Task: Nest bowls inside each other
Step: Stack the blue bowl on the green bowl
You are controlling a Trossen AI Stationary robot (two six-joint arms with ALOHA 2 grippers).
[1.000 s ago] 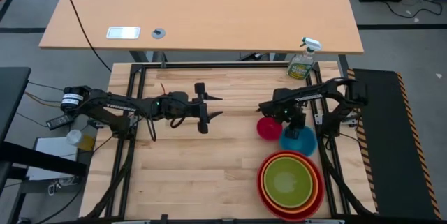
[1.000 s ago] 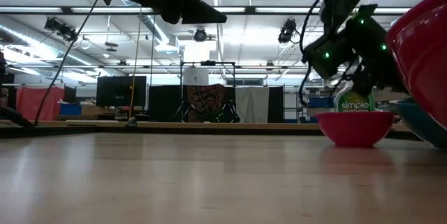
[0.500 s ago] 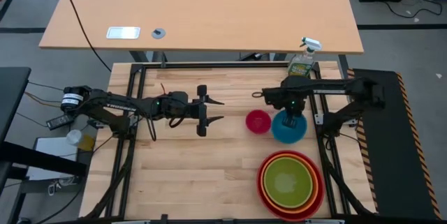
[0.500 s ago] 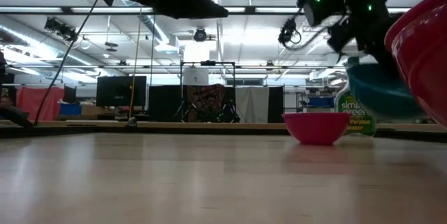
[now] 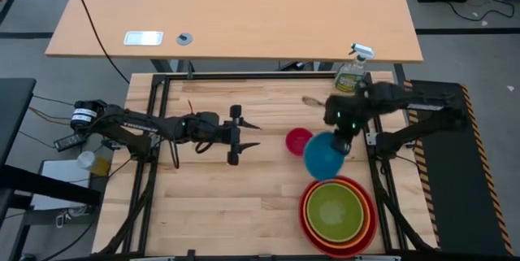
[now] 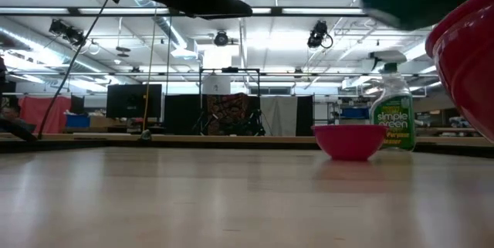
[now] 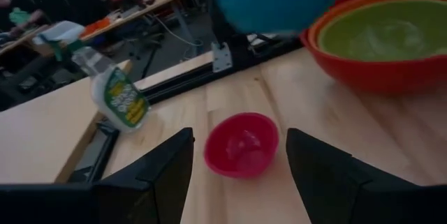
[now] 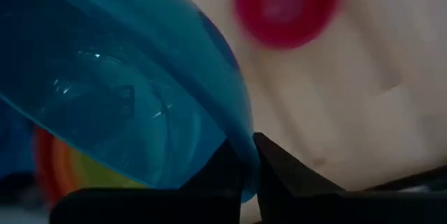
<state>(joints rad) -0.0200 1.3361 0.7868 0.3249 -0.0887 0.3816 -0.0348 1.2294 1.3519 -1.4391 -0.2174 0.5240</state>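
My right gripper (image 5: 340, 144) is shut on the blue bowl (image 5: 322, 154), which hangs tilted above the table, between the pink bowl and the stack. The small pink bowl (image 5: 298, 141) stands upright on the wood beside it. At the near right, the red bowl (image 5: 306, 227) holds the orange bowl (image 5: 313, 193) and the lime green bowl (image 5: 335, 210), nested. My left gripper (image 5: 253, 134) hovers open at the table's middle, pointing level at the pink bowl (image 7: 242, 144), apart from it. My right gripper pinches the blue bowl's rim (image 8: 244, 155), one finger inside the bowl and one outside. The fingers come from above, slanting steeply down. The bowl is lifted clear of the table and hangs tilted below the fingers.
A green spray bottle (image 5: 353, 71) with a white trigger stands at the far right corner. A dark metal frame (image 5: 154, 115) borders the table. Bare wood lies to the left and in front of the pink bowl.
My right gripper has risen, tipped further downward and drawn toward the table's left, lifting the blue bowl clear of the table; the bowl now hangs tilted. The pink bowl slid a little toward the left and far edge early on, then stayed put.
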